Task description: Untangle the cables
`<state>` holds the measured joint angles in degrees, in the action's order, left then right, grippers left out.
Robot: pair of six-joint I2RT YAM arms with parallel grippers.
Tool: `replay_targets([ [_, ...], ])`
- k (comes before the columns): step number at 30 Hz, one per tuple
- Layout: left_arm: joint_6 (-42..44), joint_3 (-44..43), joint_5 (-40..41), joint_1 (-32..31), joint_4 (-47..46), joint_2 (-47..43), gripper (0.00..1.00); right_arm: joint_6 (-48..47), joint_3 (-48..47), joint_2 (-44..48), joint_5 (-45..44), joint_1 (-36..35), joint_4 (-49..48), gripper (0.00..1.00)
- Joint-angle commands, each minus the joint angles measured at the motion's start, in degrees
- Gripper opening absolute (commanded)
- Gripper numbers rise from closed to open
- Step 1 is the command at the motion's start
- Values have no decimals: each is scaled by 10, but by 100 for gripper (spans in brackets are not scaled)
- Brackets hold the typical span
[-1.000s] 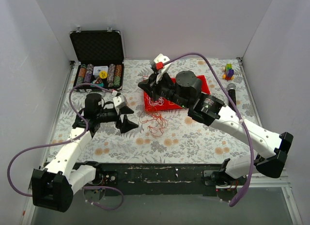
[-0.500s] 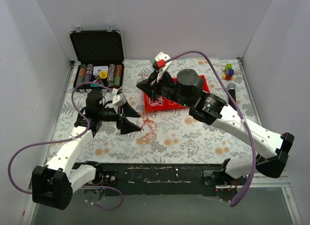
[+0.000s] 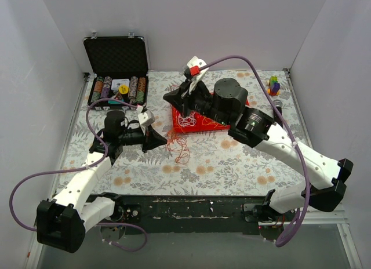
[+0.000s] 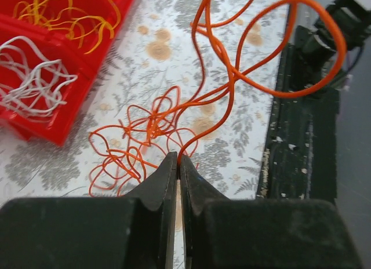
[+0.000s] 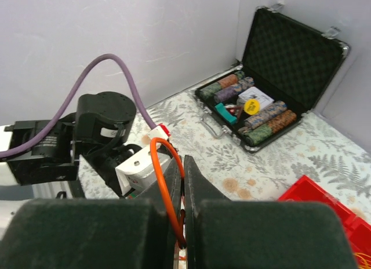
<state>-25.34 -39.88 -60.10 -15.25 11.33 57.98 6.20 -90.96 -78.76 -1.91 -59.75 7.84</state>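
Observation:
A tangle of thin red-orange cable lies on the flowered table just in front of the red tray. My left gripper is at the tangle's left side, shut on one strand that rises from the fingertips. My right gripper hangs above the tray's left end, shut on a loop of the same red-orange cable. White cables and orange-yellow cables lie in separate compartments of the tray.
An open black case of poker chips stands at the back left. A small coloured block toy and a black cylinder sit at the back right. The table's dark front rail runs close to the tangle.
My left gripper shut on a red-orange strand. My right gripper drifted slightly up and back with its loop, and the tangle shifted toward my left gripper.

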Motion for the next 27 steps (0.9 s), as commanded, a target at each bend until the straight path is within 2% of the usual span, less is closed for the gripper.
replay_targets([
  [1, 17, 8, 161, 0, -1, -4, 0, -57, -59, 30, -99, 17, 19, 1],
  [5, 112, 50, 269, 0, 53, -1, 0, -82, -121, 37, -121, 87, 62, 1],
  [7, 132, 66, 317, -1, 79, 13, 0, -96, -149, 37, -131, 117, 75, 1],
  [13, 171, 114, 376, 0, 108, 7, 0, -158, -200, 48, -231, 154, 60, 1],
  [16, 185, 135, 405, 0, 112, -5, 0, -179, -230, 48, -249, 168, 56, 1],
  [20, 195, 127, 376, 0, 141, -40, 0, -189, -245, 37, -253, 179, 65, 1],
  [27, 183, 41, 240, -1, 208, -81, 0, -158, -153, 28, -232, 227, 32, 1],
])
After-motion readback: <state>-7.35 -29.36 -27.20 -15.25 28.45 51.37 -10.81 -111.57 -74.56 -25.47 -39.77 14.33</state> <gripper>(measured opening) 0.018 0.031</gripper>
